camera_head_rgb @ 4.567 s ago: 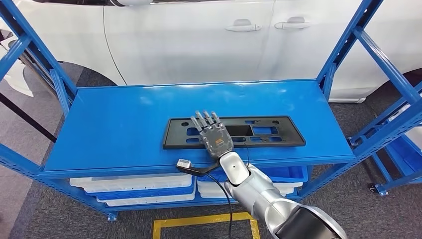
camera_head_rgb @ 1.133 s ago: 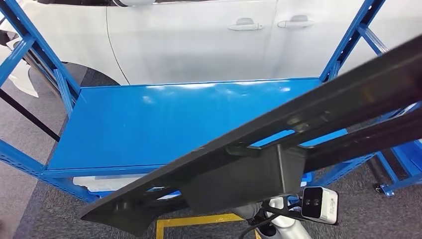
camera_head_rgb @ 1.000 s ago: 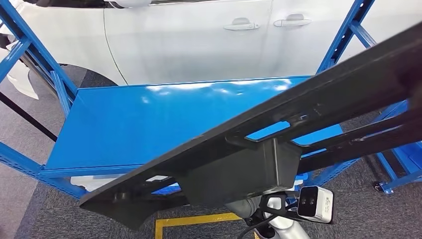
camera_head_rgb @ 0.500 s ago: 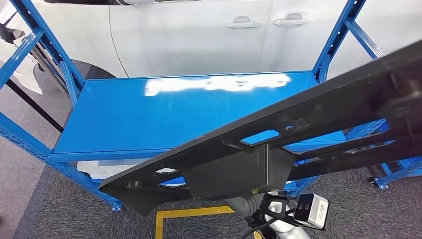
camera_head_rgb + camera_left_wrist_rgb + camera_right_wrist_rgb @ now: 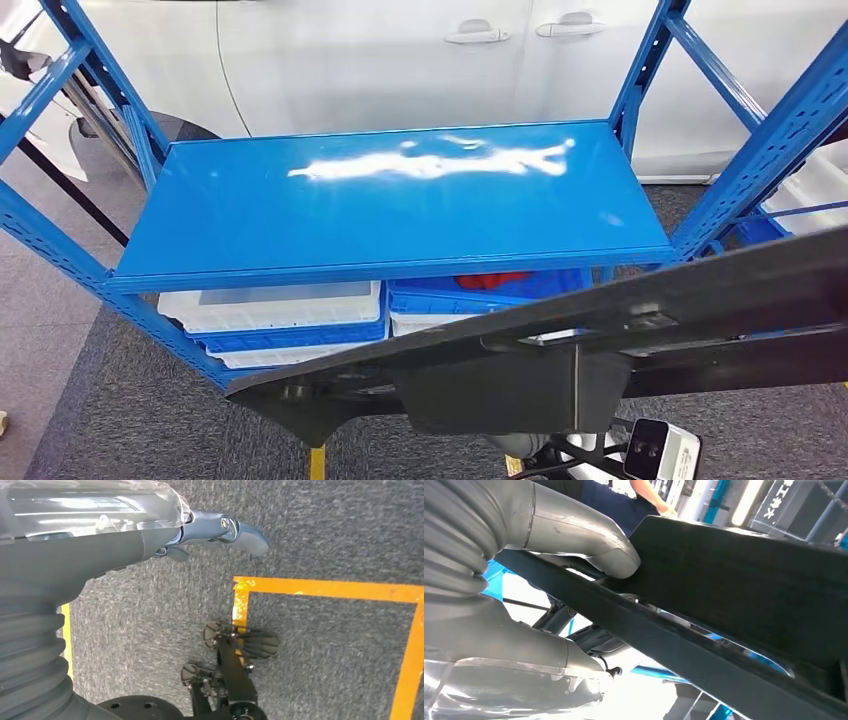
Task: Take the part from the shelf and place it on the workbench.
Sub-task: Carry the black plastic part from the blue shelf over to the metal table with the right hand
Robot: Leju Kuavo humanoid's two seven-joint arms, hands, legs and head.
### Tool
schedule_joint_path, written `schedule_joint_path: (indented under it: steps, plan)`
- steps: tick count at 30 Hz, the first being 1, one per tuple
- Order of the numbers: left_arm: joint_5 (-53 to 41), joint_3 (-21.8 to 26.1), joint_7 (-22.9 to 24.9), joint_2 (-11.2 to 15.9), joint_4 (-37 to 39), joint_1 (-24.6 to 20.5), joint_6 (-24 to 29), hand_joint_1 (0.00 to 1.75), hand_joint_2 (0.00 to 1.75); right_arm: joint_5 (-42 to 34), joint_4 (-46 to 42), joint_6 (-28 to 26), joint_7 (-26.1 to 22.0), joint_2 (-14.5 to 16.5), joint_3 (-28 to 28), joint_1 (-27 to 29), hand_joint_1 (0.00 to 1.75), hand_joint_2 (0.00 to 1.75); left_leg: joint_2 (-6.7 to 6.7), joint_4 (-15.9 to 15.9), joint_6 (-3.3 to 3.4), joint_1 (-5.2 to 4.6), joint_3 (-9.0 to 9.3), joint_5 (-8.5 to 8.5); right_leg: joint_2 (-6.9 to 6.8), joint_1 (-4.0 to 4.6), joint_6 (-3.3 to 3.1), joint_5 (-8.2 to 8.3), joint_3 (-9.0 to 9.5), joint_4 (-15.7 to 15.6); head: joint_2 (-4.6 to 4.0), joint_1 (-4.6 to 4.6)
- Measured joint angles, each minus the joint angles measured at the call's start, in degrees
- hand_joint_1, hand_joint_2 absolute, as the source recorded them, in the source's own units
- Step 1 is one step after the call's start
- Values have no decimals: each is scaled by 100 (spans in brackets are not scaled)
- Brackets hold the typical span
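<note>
Stretching across the lower part of the head view, the part point(image 5: 520, 375) is a long, flat, matte black plastic panel, held off the shelf and tilted so that its right end rides higher than its left. Its left end tapers to a blunt point, and a solid rectangular block sits near the middle, flanked by cut-out slots and raised ribs running lengthwise. The right hand point(image 5: 574, 545) holds the part from beneath: in the right wrist view a thick grey thumb presses on the panel's dark face, while the other fingers are hidden behind the plastic. Behind the panel, the shelf point(image 5: 400, 200) shows a glossy blue top catching a white glare, framed by blue perforated uprights. On the tier below sit white and blue bins point(image 5: 280, 310), one with something red inside. A white car point(image 5: 400, 50) stands past the rack, its door handles visible. The left hand point(image 5: 220, 532) hangs over grey carpet point(image 5: 325, 530) marked with orange tape lines point(image 5: 325, 587); its fingers are mostly hidden behind the wrist cover, but the hand is open and empty.
</note>
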Motion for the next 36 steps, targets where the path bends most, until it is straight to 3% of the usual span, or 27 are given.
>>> schedule_joint_path:
  steps: [1,2,4,5,6,7,9,11,13,15,16,17,19,20,21,22,23,24,25,27,28,30,31,33,35,36]
  plan:
    - [0,-2,3,-2,1,6,8,0,175,2,-12,18,0,-2,-6,6,175,175,-3,101,-33,10,-52,-134,-7,-8,-44,62,-53,-15,0,0]
    - [3,-4,9,-3,1,11,19,0,175,2,-22,62,0,-3,-13,18,175,175,-7,321,-61,21,-132,-373,-14,-16,-80,131,-122,-27,0,0]
    - [29,-4,28,-7,2,12,54,0,175,-8,-33,265,0,-2,-48,81,175,175,-8,1016,-103,31,-319,-946,-17,-1,-110,252,-273,-23,0,0]
    - [52,-2,38,-6,2,14,79,0,175,-14,-33,441,0,-2,-89,142,175,175,-7,1355,-114,33,-370,-1115,-21,11,-111,313,-354,-19,0,0]
    - [75,3,44,-5,2,20,105,0,175,-20,-33,643,0,-1,-144,213,175,175,-7,1545,-112,32,-346,-1148,-25,22,-110,369,-432,-13,0,0]
    - [92,8,47,-5,2,29,133,0,175,-23,-38,860,0,1,-210,288,175,175,-8,1540,-98,30,-225,-1070,-28,33,-106,424,-505,-6,0,0]
    - [109,15,40,-4,2,43,168,0,175,-21,-67,1241,0,17,-369,409,175,175,-11,924,-22,12,318,-815,-29,55,-95,524,-626,7,0,0]
    - [101,16,20,2,2,37,170,0,175,-21,-112,1536,0,56,-553,493,175,175,-13,109,59,-24,876,-777,-31,74,-58,616,-696,12,0,-1]
    - [81,16,2,7,2,31,161,0,175,-48,-140,1784,0,103,-736,562,175,175,-13,-217,113,-65,1040,-820,-40,65,11,704,-712,-1,0,-1]
    - [58,16,-1,5,2,36,149,0,175,-86,-150,1959,0,143,-894,607,175,175,-1,-258,176,-62,983,-715,-36,45,85,740,-729,-2,0,-1]
    - [50,16,3,5,3,34,145,0,175,-102,-154,1994,0,160,-962,613,175,175,10,-280,215,-49,938,-645,-28,39,114,623,-766,77,0,-1]
    - [47,16,10,4,3,29,145,0,175,-115,-157,1989,0,171,-1018,607,175,175,21,-303,245,-35,879,-569,-20,31,142,402,-828,256,0,-1]
    - [49,18,35,2,4,19,156,0,175,-144,-154,1899,0,193,-1085,571,175,175,32,-301,276,-30,724,-436,-13,6,187,-212,-1004,919,0,0]
    - [53,19,53,1,4,17,165,0,175,-153,-143,1818,0,201,-1096,538,175,175,34,-292,271,-31,639,-371,-13,-8,210,-404,-1070,1275,0,0]
    - [59,20,75,-2,4,15,173,0,175,-151,-131,1699,0,207,-1096,495,175,175,37,-278,262,-30,551,-308,-14,-21,230,-464,-1085,1531,0,0]
    - [63,22,97,-5,4,11,182,0,175,-142,-120,1536,0,208,-1085,435,175,175,39,-256,247,-27,459,-251,-15,-35,246,-389,-1013,1612,0,0]
    - [67,24,120,-11,4,4,193,0,175,-128,-114,1348,0,208,-1062,360,175,175,40,-223,229,-21,365,-201,-16,-50,256,-231,-830,1467,0,0]
    - [67,25,141,-17,4,-6,203,0,175,-116,-115,1162,0,208,-1033,278,175,175,40,-179,208,-15,278,-163,-18,-65,263,-87,-556,1141,0,0]
    - [62,26,157,-22,4,-18,212,0,175,-111,-118,1010,0,207,-1002,192,175,175,37,-124,182,-16,195,-133,-17,-67,263,-42,-251,721,0,0]
    - [46,30,174,-25,3,-38,218,0,175,-117,-125,849,0,204,-942,61,175,175,27,-38,122,-24,94,-80,-4,-50,210,-112,124,123,0,-1]
    - [29,36,174,-26,3,-43,215,0,175,-126,-125,817,0,201,-899,17,175,175,23,-23,87,-28,68,-48,5,-31,168,-164,159,20,0,-1]
    - [-5,52,171,-28,3,-46,208,0,175,-156,-122,796,0,191,-787,-40,175,175,18,-15,10,-12,39,-9,7,-25,54,-115,98,-2,0,-1]
    - [-18,60,173,-31,4,-46,204,0,175,-175,-120,796,0,188,-733,-67,175,175,15,37,-25,1,4,-75,4,-26,-3,-75,65,-5,0,-1]
    - [-20,77,188,-37,4,-46,201,0,175,-226,-116,809,0,184,-658,-121,175,175,9,474,-86,23,-168,-471,-9,-33,-85,18,-20,-17,0,-2]
    - [-16,101,216,-39,4,-47,201,0,175,-270,-99,835,0,179,-609,-158,175,175,8,1237,-126,27,-421,-938,-10,-19,-108,107,-130,-12,0,-2]
    - [-16,110,232,-38,4,-45,198,0,175,-280,-87,851,0,174,-593,-166,175,175,8,1515,-134,27,-485,-1039,-10,-10,-108,147,-183,-8,0,-2]
